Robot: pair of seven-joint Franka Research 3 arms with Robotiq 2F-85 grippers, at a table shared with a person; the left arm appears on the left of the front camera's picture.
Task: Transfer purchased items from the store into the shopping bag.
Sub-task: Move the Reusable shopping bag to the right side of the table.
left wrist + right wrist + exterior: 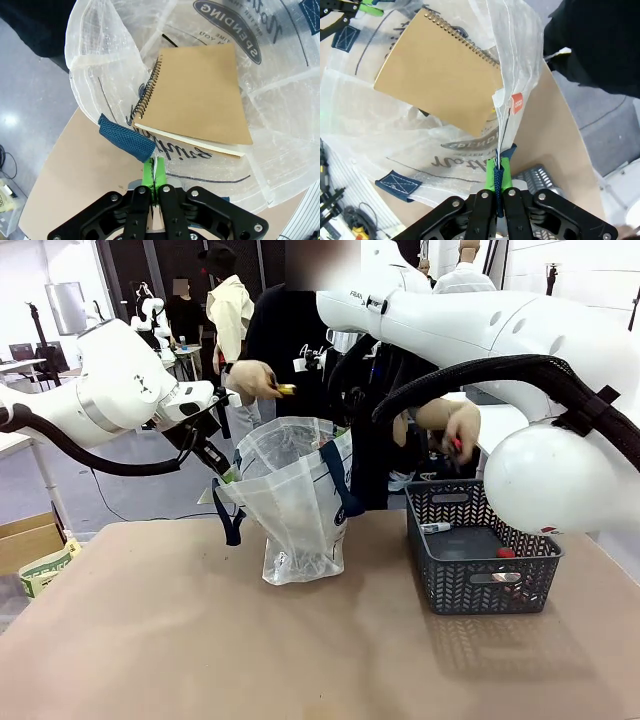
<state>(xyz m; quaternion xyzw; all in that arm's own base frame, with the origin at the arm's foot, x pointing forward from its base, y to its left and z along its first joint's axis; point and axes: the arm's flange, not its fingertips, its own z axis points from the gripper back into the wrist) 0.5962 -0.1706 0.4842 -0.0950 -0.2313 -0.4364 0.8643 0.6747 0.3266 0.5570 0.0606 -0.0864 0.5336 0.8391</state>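
Bag (297, 505) rim grasped by left end effector (153, 171) and right end effector (498, 173); notebook (200, 95) inside. Basket (487, 602) holds items (505, 553).

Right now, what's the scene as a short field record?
left gripper: shut on shopping bag rim
right gripper: shut on opposite rim
bag state: upright on table, mouth open
in bag: spiral notebook
basket: right of bag, holds white item, red item
person: one hand holds yellow item above bag; other hand above basket
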